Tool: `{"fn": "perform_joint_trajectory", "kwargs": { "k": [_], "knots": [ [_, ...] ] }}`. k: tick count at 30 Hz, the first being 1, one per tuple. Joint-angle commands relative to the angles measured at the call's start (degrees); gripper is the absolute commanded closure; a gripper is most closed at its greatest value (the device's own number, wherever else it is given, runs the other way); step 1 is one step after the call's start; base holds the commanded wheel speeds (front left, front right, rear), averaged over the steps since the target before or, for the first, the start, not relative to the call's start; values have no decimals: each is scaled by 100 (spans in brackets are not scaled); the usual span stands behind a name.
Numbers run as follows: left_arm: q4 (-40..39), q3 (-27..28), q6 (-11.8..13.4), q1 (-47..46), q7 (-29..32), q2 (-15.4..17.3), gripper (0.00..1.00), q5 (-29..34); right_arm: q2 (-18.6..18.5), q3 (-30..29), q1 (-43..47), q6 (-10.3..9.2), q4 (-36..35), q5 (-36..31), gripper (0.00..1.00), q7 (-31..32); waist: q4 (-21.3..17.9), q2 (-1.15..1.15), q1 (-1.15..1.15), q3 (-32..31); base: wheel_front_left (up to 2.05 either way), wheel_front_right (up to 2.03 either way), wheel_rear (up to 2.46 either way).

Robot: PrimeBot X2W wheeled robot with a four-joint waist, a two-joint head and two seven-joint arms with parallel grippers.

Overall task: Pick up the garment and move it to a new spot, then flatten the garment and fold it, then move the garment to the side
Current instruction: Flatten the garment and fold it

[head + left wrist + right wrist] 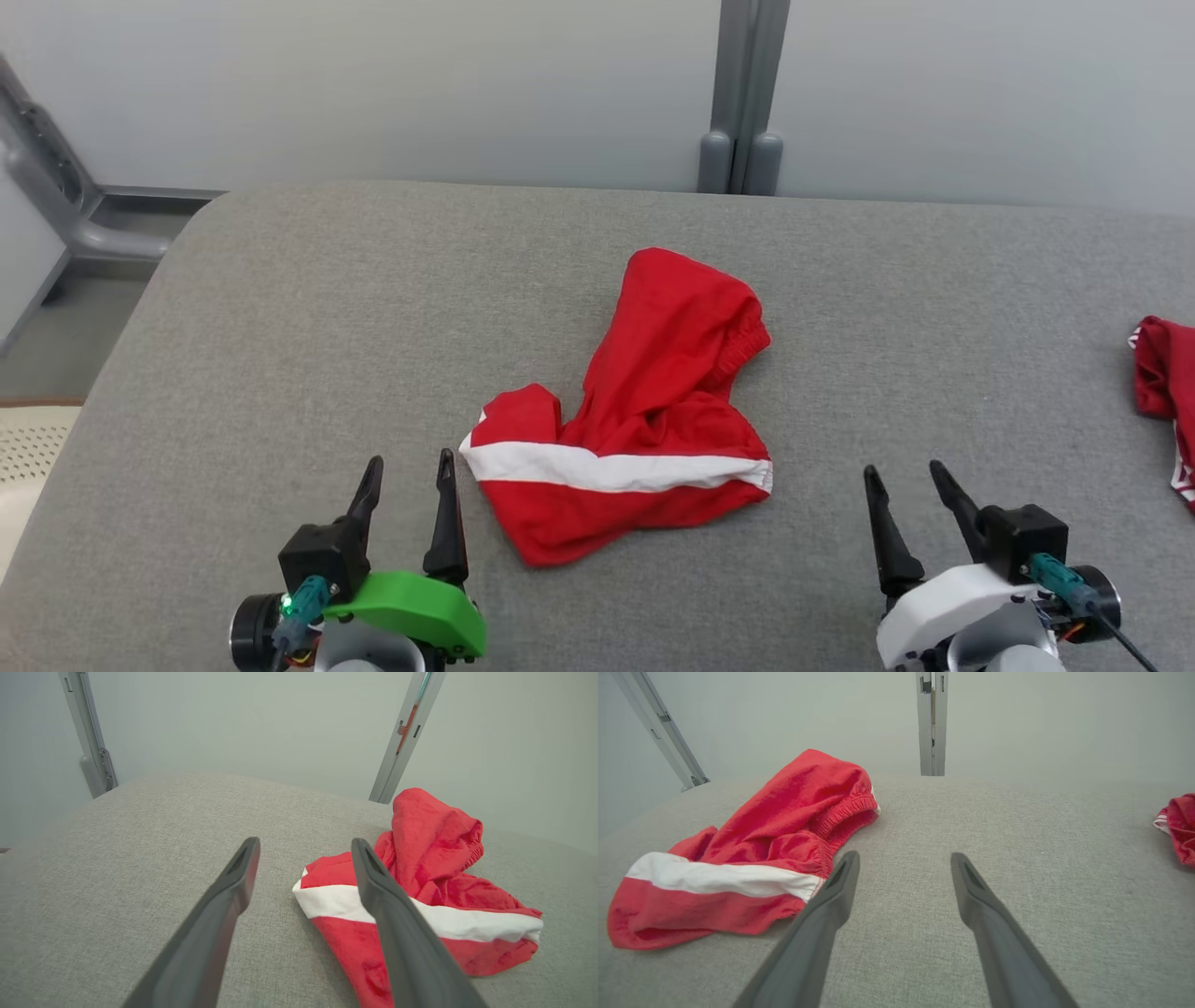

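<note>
While your left gripper [411, 457] hovers at the near left, fingers spread and empty, the crumpled red garment [644, 411] lies just right of it on the grey padded surface [280, 327], white stripe toward you, its folds hiding its shape. Further right your right gripper [904, 467] points forward, fingers apart, holding nothing, and a second red cloth [1162, 373] is cut off at the far edge.

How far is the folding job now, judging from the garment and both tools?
Done: nothing visibly; the red garment lies crumpled on the grey surface. In hand: nothing; the left tool and right tool are open and empty. Left: lifting, moving, flattening, folding, setting aside.
</note>
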Motion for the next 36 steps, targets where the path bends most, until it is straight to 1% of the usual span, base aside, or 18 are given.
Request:
{"fn": "perform_joint_trajectory", "kwargs": {
  "k": [1, 7, 9, 14, 18, 19, 20, 21, 22, 23, 25, 27, 31, 36],
  "knots": [
    [-43, 11, 43, 56, -4, 53, 0, 20, -14, 99, -139, -9, 96, 38, 0, 39, 222, 0, 0, 28, 0, 0, 0],
    [-114, 49, 103, 41, 31, 127, 0, 20, -17, 621, -610, -9, 872, 146, 0, 240, 576, 0, 0, 133, 0, 0, 0],
    [-140, 60, 124, 54, 33, 148, 0, 10, -20, 742, -877, -9, 1371, 146, 0, 273, 722, 0, 0, 179, 0, 0, 0],
    [-175, 46, 138, 81, 33, 163, 0, 5, -17, 878, -1274, -9, 2132, 277, 0, 272, 859, 0, 0, 237, 0, 0, 0],
    [-193, 50, 151, 64, 27, 168, 0, -3, -18, 1006, -1598, -9, 2640, 533, 0, 222, 874, 0, 0, 299, 0, 0, 0],
    [-197, 57, 161, 59, 25, 169, 0, -8, -16, 1038, -1665, -9, 2721, 582, 18, 189, 862, 0, 0, 315, 0, 0, 0],
    [-201, 64, 172, 54, 22, 170, 0, -11, -17, 1078, -1743, -9, 2823, 623, 56, 154, 845, 0, 0, 331, 0, 0, 0],
    [-201, 66, 175, 52, 20, 170, 0, -15, -17, 1101, -1809, -9, 2904, 653, 66, 119, 823, 0, 0, 345, 0, 0, 0],
    [-197, 67, 178, 47, 17, 163, 0, -19, -20, 1095, -1873, -9, 2987, 676, 89, 60, 794, 0, 0, 357, 0, 0, 0],
    [-190, 68, 174, 45, 14, 157, 0, -26, -24, 1065, -1924, -9, 3059, 693, 100, 20, 766, 0, 0, 365, 0, 0, 0],
    [-176, 78, 179, 51, 13, 143, 0, -40, -19, 991, -2014, -9, 3175, 652, 100, -67, 690, 0, 0, 374, 0, 0, 0],
    [-159, 85, 181, 77, 8, 133, 0, -53, -26, 781, -2086, -9, 3262, 483, 100, -151, 602, 0, 0, 376, 0, 0, 0],
    [-134, 94, 172, 104, -6, 102, 0, -67, -62, 88, -2060, -9, 3307, -22, 100, -233, 427, 0, 0, 391, 0, 0, 0],
    [-87, 110, 150, 77, -20, 60, 0, -91, -44, -760, -1845, -9, 3115, -780, 100, -265, 229, 0, 0, 445, 0, 0, 0]
  ]
}}
